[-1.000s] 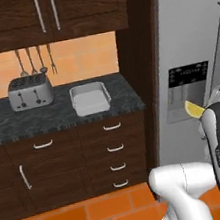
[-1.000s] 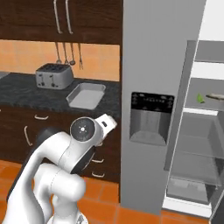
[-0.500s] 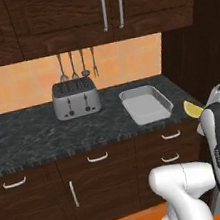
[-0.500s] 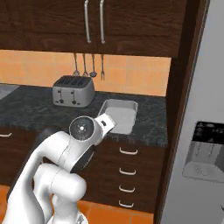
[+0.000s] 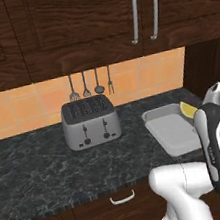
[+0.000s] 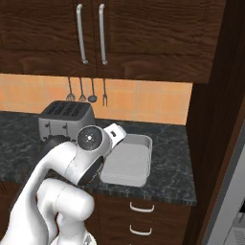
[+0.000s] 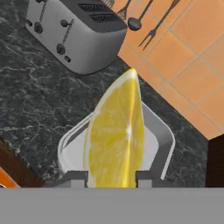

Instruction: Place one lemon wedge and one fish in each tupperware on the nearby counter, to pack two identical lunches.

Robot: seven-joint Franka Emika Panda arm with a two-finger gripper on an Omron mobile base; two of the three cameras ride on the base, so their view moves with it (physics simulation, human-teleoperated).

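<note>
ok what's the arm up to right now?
The white arm's two-finger gripper is shut on a yellow lemon wedge, carried above the black grey-speckled stone counter. In the hand view the wedge hangs over a pale rectangular tupperware container, which looks empty where it can be seen. A silver four-slot toaster stands to the container's left, with utensils hanging on the orange tiled wall behind. The wedge is not in the container yet; no fish is visible.
</note>
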